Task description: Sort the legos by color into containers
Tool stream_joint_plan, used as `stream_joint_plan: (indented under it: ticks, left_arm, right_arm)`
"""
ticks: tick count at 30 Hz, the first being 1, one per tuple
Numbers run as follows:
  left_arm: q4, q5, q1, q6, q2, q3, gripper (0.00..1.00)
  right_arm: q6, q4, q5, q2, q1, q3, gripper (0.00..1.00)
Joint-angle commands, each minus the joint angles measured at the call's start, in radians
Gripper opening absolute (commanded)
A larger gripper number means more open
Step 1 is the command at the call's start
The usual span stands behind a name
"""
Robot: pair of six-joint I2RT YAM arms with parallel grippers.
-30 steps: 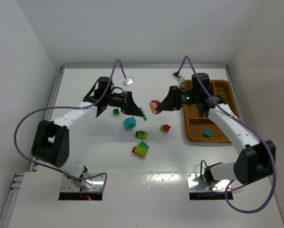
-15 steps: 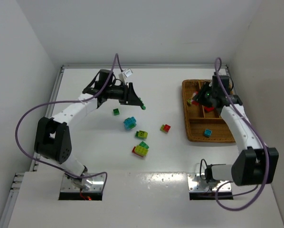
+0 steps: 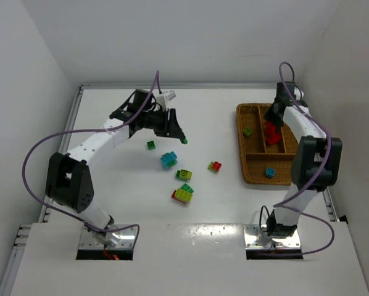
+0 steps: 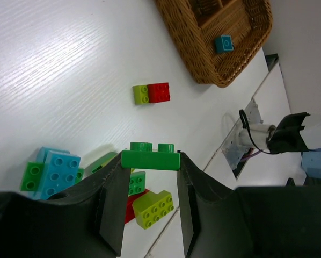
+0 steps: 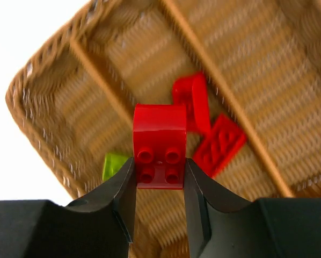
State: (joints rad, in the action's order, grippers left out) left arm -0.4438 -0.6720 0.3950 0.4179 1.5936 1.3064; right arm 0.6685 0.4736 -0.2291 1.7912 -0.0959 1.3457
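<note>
My right gripper point(image 5: 159, 171) is shut on a red brick point(image 5: 159, 141) and holds it over the middle compartment of the brown wicker tray point(image 3: 248, 169), where other red pieces point(image 5: 219, 144) lie. In the top view the held red brick point(image 3: 271, 132) shows over the tray. A yellow-green brick point(image 3: 248, 131) lies in the left compartment, a cyan brick point(image 3: 269, 172) in the near one. My left gripper point(image 4: 150, 172) is shut on a green brick point(image 4: 150, 156), held above the table left of centre point(image 3: 184, 140). Loose bricks lie below it: a cyan and green stack point(image 3: 168, 160), a green one point(image 3: 150, 145), a red and yellow-green pair point(image 3: 215, 166).
More bricks sit near the table's middle: a green one point(image 3: 183, 174) and a red, green and yellow-green cluster point(image 3: 183, 193). White walls close in the table at the left, back and right. The tray stands against the right wall.
My right gripper carried the red brick from the table's middle rightward to over the tray. My left gripper sank a little with the green brick and shifted slightly back.
</note>
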Motion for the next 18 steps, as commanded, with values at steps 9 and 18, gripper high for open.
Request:
stream_joint_plan:
  ticks: [9, 18]
  left_arm:
    - [-0.018, -0.139, -0.030, -0.024, -0.009, 0.076, 0.00]
    - [0.109, -0.542, -0.051, -0.088, 0.017, 0.047, 0.00]
  right_arm:
    - [-0.003, 0.066, -0.018, 0.110, -0.018, 0.242, 0.77]
    - [-0.179, -0.231, 0.880, -0.294, 0.070, -0.201, 0.70]
